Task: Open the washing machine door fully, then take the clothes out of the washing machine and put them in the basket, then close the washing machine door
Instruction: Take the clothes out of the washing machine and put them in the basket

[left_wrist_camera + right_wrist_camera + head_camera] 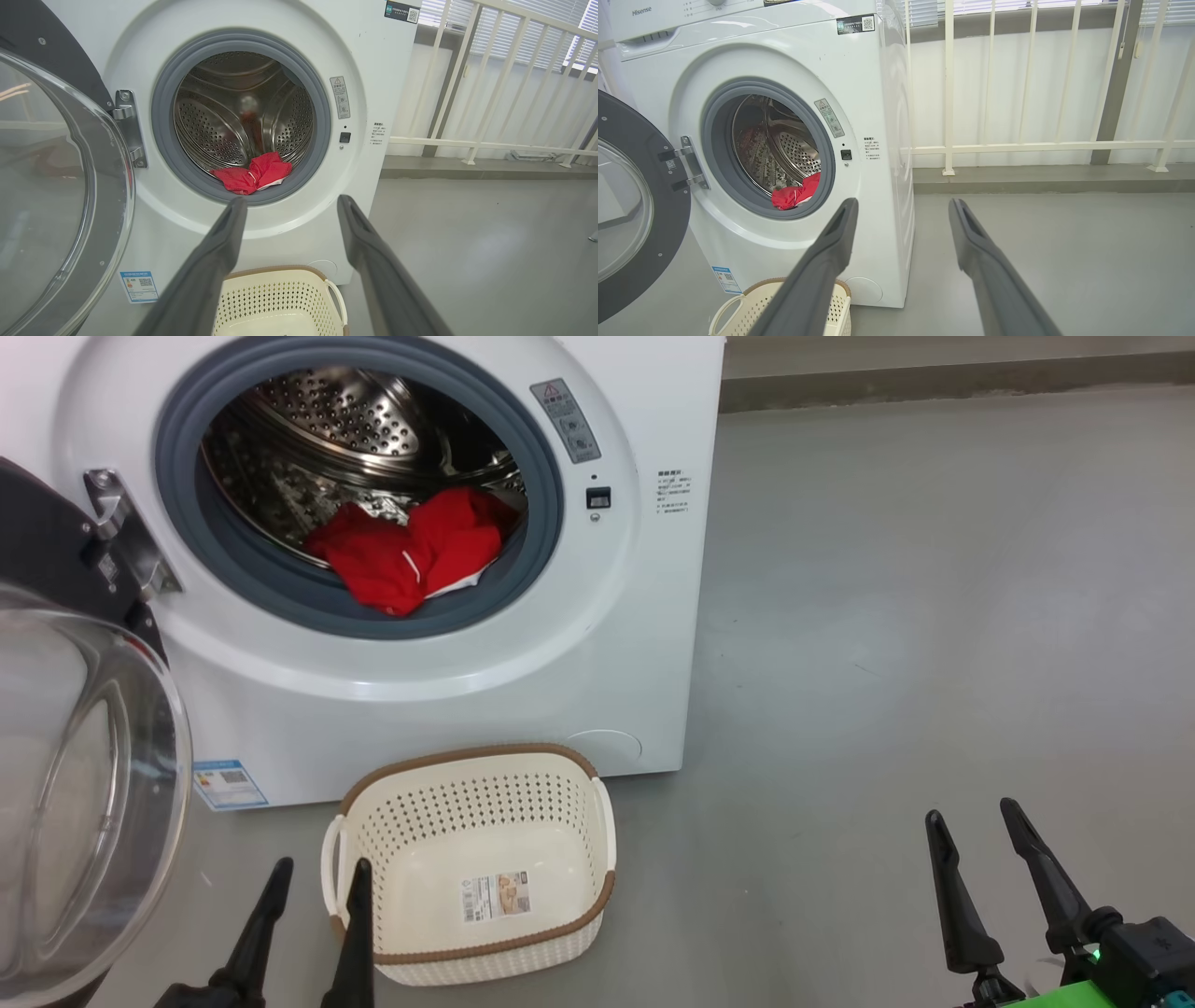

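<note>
Both pairs of jaws stand wide apart with nothing between them. Your left gripper (322,864) rises at the lower left of the head view, two long dark fingers pointing up. Its inner finger crosses the near left corner of the small cream-white perforated plastic basket (467,758) with a brown woven-look rim, and you cannot tell from that view whether it touches. Your right gripper (972,810) sits at the lower right over grey floor (887,616), well apart from the basket.

You have the big white boxy front-loading washing machine (448,700) straight ahead. The large round glossy black washing machine door (93,784), with a bulging clear glass porthole, hangs swung out to the left on a metal hinge (126,532), leaving the opening uncovered. Inside, the bright red fabric clothes (411,555) with thin white trim lie bunched at the bottom front of the perforated steel drum (345,420), spilling onto the lower part of the grey rubber seal (177,476). A bit of white cloth peeks out at their right edge.

The basket stands upright on the floor just in front of the machine, below the opening, a paper label (497,896) on its floor. A small blue label (229,786) is stuck low on the machine's front, left of the basket.
</note>
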